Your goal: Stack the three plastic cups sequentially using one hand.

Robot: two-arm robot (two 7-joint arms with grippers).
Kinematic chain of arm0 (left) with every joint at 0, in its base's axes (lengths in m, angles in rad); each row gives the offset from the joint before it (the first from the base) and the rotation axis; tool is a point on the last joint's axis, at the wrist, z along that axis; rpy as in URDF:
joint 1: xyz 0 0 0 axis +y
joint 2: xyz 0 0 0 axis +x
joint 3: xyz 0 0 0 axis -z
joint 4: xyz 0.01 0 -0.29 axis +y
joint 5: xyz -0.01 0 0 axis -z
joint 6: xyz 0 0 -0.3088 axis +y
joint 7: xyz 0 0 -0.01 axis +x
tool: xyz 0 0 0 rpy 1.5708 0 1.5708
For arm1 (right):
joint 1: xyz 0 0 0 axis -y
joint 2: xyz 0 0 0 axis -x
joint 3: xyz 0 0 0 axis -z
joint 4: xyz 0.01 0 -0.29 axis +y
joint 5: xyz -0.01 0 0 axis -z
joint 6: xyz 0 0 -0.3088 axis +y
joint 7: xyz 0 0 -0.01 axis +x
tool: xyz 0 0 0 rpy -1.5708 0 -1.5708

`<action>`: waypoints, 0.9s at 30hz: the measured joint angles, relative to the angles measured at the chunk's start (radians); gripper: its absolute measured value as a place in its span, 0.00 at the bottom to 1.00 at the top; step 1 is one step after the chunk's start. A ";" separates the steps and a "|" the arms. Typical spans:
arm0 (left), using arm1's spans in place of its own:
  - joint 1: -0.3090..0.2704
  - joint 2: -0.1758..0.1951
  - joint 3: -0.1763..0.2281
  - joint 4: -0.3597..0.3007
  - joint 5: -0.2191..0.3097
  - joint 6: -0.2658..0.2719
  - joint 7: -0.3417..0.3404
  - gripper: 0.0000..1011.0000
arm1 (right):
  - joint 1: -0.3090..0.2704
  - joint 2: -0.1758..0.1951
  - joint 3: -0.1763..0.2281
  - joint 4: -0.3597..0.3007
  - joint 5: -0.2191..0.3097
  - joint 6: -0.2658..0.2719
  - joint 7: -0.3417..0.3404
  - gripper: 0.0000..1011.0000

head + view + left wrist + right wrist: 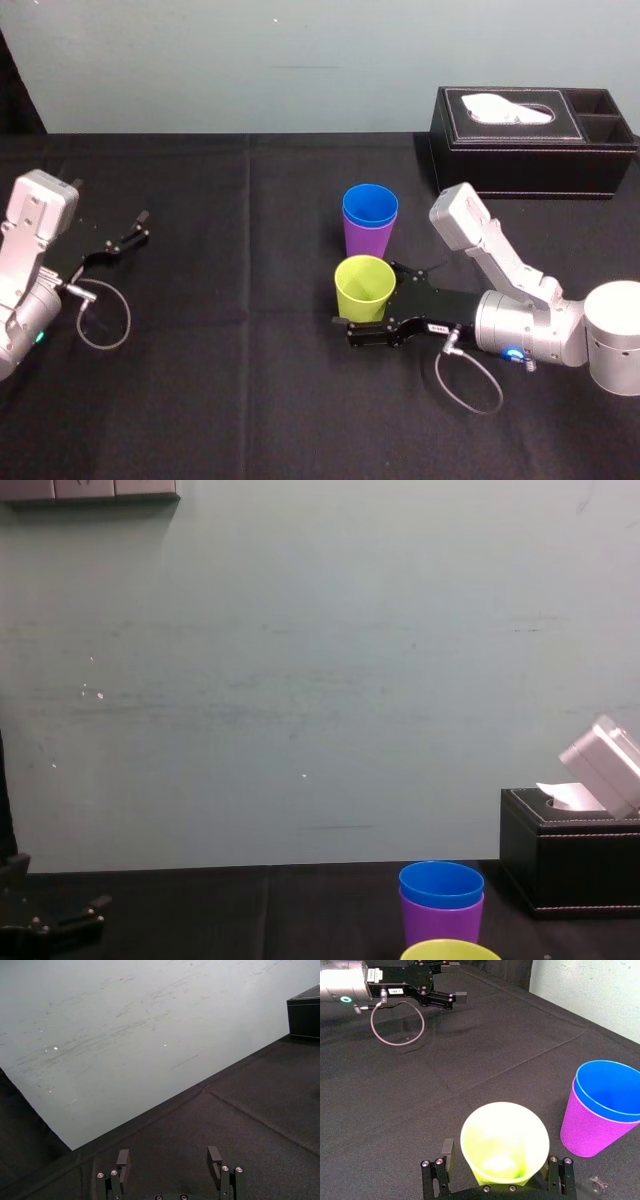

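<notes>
- While the right claw [372, 297] reaches in from the robot's right, its fingers [448, 1151] stand spread on either side of the yellow-green tapered plastic cup [364, 285], low on its wall. A dark gap shows between one finger and the cup in the right wrist view.
- Yellow-green cup is upright, mouth up, on the black-clothed counter [250, 400]. It sits just beside the other two cups, on the side nearer the robot.
- Blue tapered plastic cup [370, 207] is nested inside the purple tapered plastic cup [368, 243], and the blue rim stands above the purple one. The pair is upright near the counter's middle.
- Black rectangular tissue box [530, 150], with white tissue [505, 106] at its slot, sits at the far right of the counter, apart from the cups.
- Left claw [169, 1157] sits at the counter's left side, well apart from the cups, its fingers spread over bare cloth.
</notes>
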 joint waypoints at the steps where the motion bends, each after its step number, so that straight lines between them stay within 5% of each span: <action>1: 0.000 0.000 0.000 0.000 0.000 0.000 0.000 1.00 | 0.000 0.000 0.000 0.000 0.000 0.000 0.000 0.99; 7: 0.000 0.000 0.000 0.000 0.000 0.000 0.000 1.00 | 0.000 0.001 0.000 -0.001 0.000 0.000 0.000 0.98; 17: 0.000 0.000 0.000 0.000 0.000 0.000 0.000 1.00 | -0.001 0.002 0.001 -0.003 0.000 0.000 0.001 0.75; 27: 0.000 0.000 0.000 0.000 0.000 0.000 0.000 1.00 | -0.003 0.004 0.004 -0.012 0.003 0.003 -0.001 0.72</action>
